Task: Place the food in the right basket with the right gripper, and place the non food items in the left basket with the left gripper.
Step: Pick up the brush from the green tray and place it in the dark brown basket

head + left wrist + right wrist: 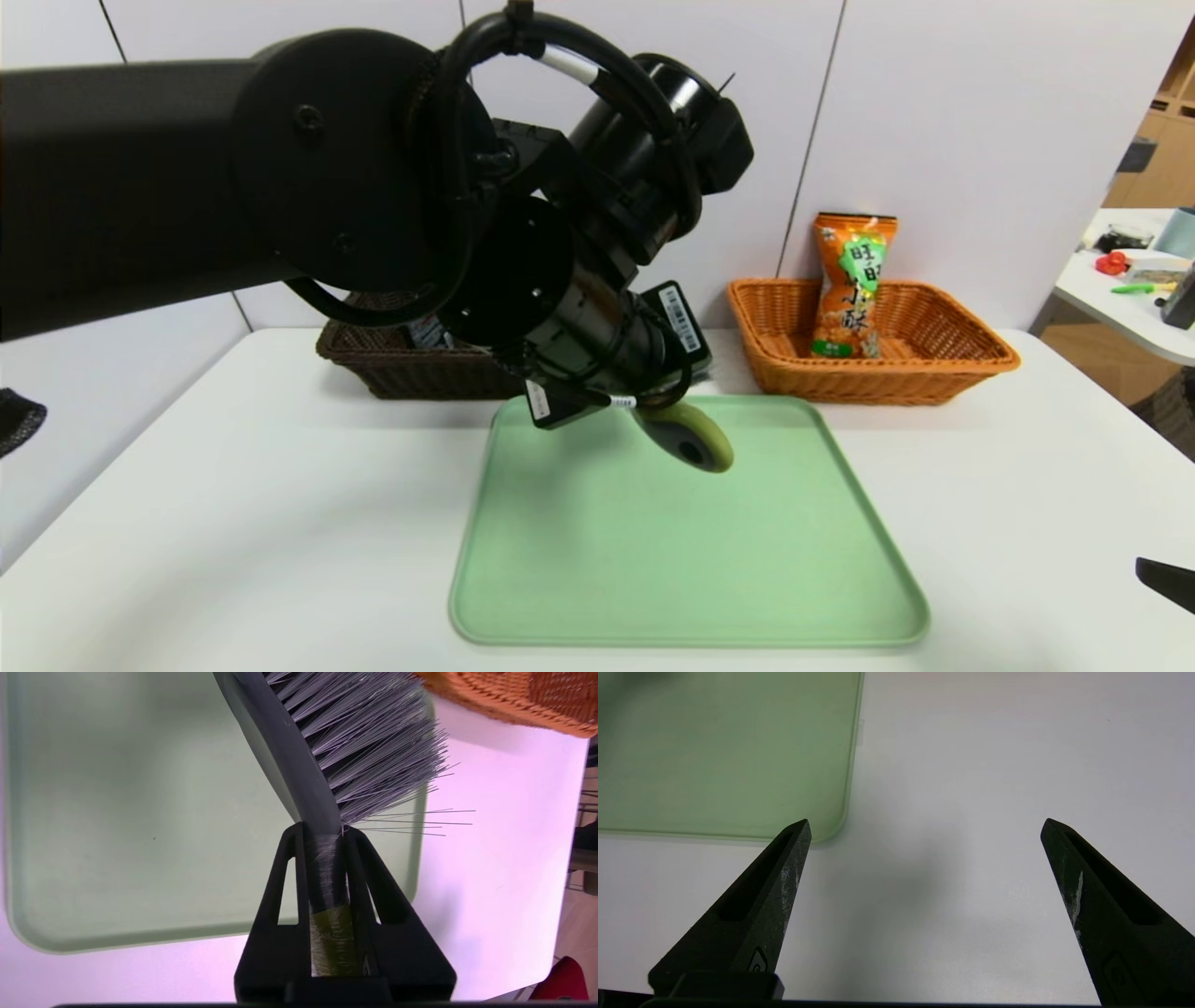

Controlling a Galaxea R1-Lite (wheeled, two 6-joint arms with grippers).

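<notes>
Pale green rectangular plastic tray (pixel 691 551) is lying mid-desk on the white desk (pixel 233 504). Dark brown wicker basket (pixel 401 369) is sitting behind the tray, to the left; orange-tan wicker basket (pixel 943 359) behind, to the right. Long orange snack bag (pixel 850 285) is standing in the orange-tan basket. Olive-and-grey handled brush (pixel 695 441) is hanging above the tray's far edge.
</notes>
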